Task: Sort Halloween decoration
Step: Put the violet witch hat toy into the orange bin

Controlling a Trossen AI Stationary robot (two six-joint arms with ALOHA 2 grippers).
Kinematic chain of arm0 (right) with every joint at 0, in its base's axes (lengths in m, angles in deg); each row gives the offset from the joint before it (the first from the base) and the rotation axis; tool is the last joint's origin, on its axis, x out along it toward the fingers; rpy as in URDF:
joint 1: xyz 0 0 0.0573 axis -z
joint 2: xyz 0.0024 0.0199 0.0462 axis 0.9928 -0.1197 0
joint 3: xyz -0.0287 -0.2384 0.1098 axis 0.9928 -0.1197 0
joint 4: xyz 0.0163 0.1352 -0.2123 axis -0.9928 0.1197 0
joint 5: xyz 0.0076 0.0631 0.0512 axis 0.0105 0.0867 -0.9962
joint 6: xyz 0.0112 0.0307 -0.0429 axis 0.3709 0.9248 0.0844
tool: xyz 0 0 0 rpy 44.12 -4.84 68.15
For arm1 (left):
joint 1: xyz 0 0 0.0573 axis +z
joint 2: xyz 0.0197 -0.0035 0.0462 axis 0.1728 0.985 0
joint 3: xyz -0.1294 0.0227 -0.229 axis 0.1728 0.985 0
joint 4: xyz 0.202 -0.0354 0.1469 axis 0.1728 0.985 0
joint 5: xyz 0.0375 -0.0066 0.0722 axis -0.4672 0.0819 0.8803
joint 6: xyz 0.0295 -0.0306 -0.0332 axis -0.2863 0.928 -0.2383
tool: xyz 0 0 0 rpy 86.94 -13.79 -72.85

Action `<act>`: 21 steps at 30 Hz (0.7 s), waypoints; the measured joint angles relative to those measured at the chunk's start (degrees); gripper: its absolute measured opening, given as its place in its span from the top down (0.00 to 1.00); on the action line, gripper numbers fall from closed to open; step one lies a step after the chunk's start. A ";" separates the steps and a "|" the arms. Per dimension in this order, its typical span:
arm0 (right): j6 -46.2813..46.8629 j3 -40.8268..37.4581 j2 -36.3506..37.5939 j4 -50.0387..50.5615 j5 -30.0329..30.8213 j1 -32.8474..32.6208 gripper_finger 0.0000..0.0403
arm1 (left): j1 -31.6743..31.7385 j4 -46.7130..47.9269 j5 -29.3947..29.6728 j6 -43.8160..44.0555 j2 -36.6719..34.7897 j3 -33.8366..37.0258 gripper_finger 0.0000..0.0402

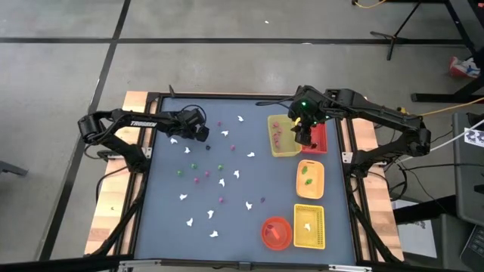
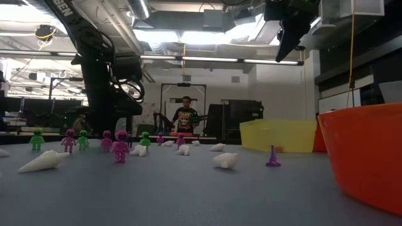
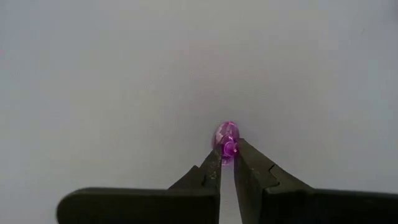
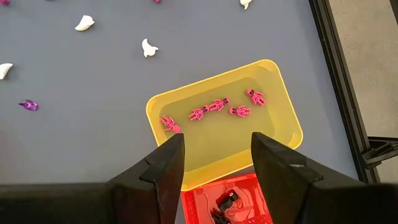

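Two grippers are working over the grey table [image 1: 166, 227]. The left gripper [image 3: 226, 158] is pinching one purple piece [image 3: 227, 138] between its fingertips, low over the table surface. The right gripper [image 4: 216, 155] is hanging with its fingers spread wide above one yellow tray [image 4: 280, 106]; directly beneath and ahead of it five pink figures [image 4: 217, 104] are lying in that tray. Just behind its fingers a red tray [image 4: 205, 196] is holding dark pieces [image 4: 227, 200], too blurred to count. Beyond the yellow tray, four white ghost shapes [image 4: 148, 47] and one purple piece [image 4: 28, 105] are lying loose on the table. In the low view, three green figures [image 2: 36, 139] are standing among pink ones near the left arm.
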 joint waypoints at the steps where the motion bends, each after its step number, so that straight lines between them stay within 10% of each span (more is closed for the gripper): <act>1: -0.01 0.00 0.00 0.00 0.00 0.00 0.54 | 0.00 0.00 0.00 -0.16 0.00 0.00 0.97; 21: -0.02 0.00 0.00 0.00 0.00 0.02 0.54 | -0.02 0.00 -0.68 -0.40 0.00 -0.02 0.97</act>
